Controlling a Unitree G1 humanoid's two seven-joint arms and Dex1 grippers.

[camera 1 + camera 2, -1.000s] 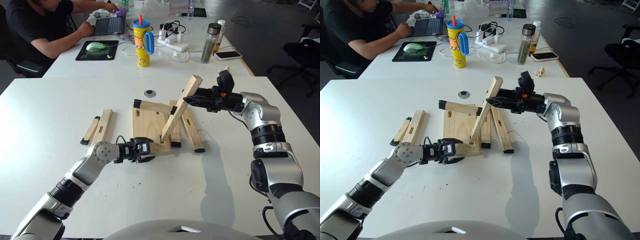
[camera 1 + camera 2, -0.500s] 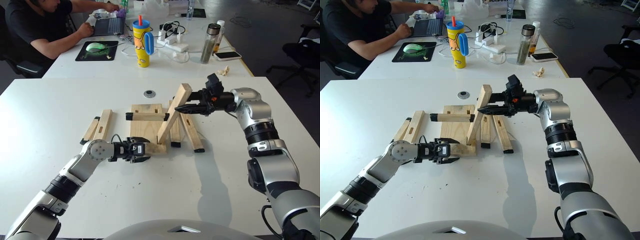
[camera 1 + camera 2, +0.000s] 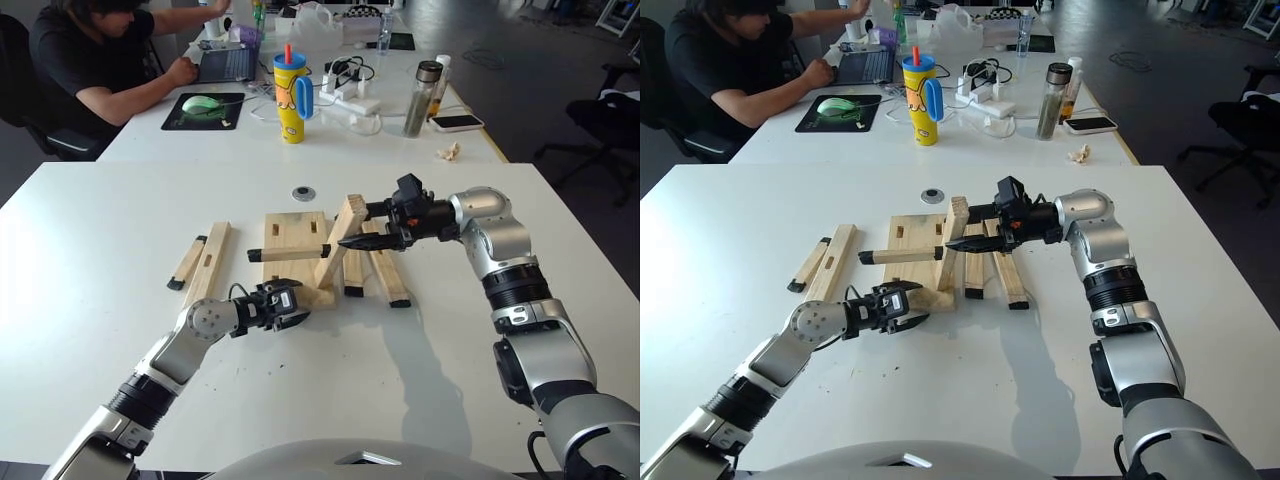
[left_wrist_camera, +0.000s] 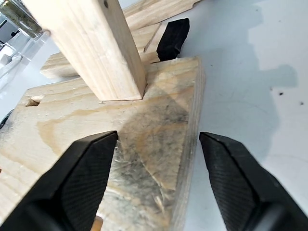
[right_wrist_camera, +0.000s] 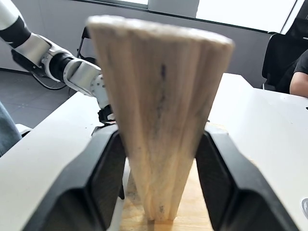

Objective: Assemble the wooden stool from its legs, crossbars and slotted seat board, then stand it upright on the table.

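Note:
The slotted seat board [image 3: 290,232] lies flat mid-table. My right gripper [image 3: 362,238] is opening around a wooden leg [image 3: 340,238]; the right wrist view has that leg [image 5: 161,125] between its fingers. The leg tilts, its lower end resting on the board's near right part. A crossbar [image 3: 285,252] with a black tip sticks out leftward from the leg. My left gripper [image 3: 287,305] is open at the board's near edge. In the left wrist view one finger [image 4: 82,178] is over the board [image 4: 144,139] and the other is beside its edge. Two more legs [image 3: 385,275] lie right of the board.
Two loose wooden pieces [image 3: 207,262] lie left of the board. A round grommet [image 3: 304,193] sits behind it. On the far table are a yellow cup [image 3: 292,95], a bottle [image 3: 422,98] and a phone [image 3: 456,122]. Bare table extends near and to the right.
The right gripper has brought the leg's top down and to the left, so it tilts lower, and the crossbar came nearer with it. The left gripper stays at the board's near edge.

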